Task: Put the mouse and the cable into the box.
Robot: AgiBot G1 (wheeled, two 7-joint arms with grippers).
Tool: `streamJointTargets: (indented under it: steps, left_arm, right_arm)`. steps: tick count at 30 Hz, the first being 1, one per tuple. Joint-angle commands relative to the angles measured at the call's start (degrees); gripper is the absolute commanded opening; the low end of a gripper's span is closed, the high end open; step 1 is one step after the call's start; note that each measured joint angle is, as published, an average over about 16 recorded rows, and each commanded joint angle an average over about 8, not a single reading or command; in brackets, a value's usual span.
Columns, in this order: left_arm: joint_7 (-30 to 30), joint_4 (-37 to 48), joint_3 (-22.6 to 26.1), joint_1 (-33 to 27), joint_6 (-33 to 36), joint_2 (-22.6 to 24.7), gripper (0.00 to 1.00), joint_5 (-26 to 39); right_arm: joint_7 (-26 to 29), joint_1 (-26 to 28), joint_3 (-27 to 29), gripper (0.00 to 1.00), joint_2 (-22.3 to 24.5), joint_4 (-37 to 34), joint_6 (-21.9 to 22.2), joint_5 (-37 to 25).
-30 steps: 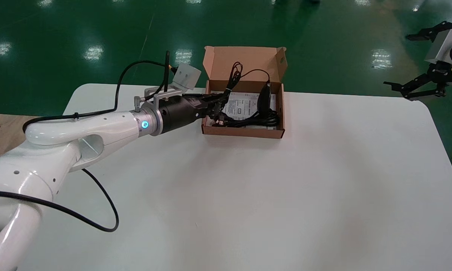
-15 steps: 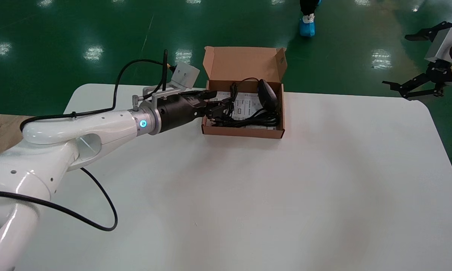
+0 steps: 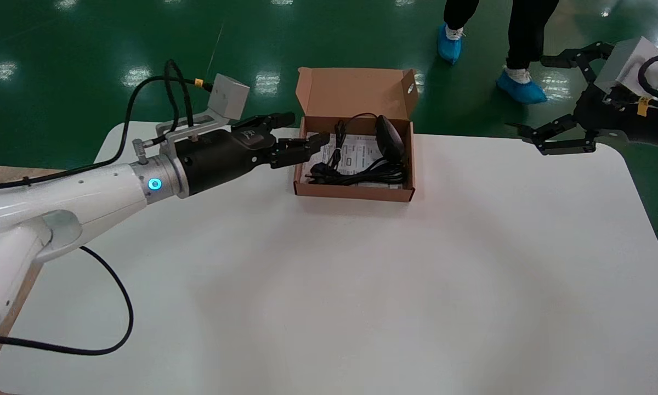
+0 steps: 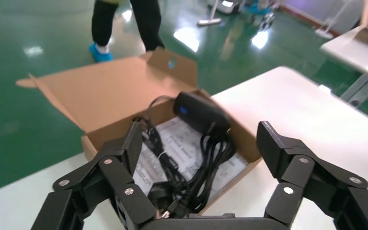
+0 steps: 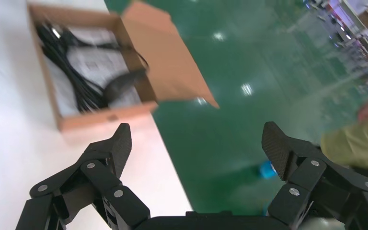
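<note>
My white left arm point(image 3: 82, 192), at nine o'clock, shows a blue ring light point(image 3: 154, 184), a black arm cable point(image 3: 130, 314), and a silver-screwed black left gripper point(image 3: 302, 129).

A white table point(image 3: 362, 285) carried one open cardboard box point(image 3: 355, 192) near its far edge.

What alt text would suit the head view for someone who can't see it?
An open cardboard box on a white table holds a black mouse and its coiled cable. The robot's left claw, open, sits at the box's left edge; the right claw hangs open beyond the table's far right corner.
</note>
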Motion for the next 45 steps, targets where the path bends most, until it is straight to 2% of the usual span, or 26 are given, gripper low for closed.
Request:
streamJointTargets:
  steps: [1, 38, 45]
  left_arm:
    - [-0.4, -2.1, -0.6, 0.9, 1.4, -1.5, 1.0, -0.8]
    - [-6.9, -40.8, -10.8, 17.5, 27.2, -28.2, 1.0, -15.7]
    - [-7.8, -46.8, -12.3, 20.0, 31.1, -32.3, 1.0, -17.9]
  right_arm:
    - [2.0, -1.7, 0.7, 1.0, 0.5, 2.5, -0.6, 1.3]
    - [39.1, -33.1, 13.8, 1.0, 9.2, 47.6, -12.3, 24.3]
    - [43.6, -37.1, 15.4, 1.0, 10.2, 53.5, -13.8, 27.1]
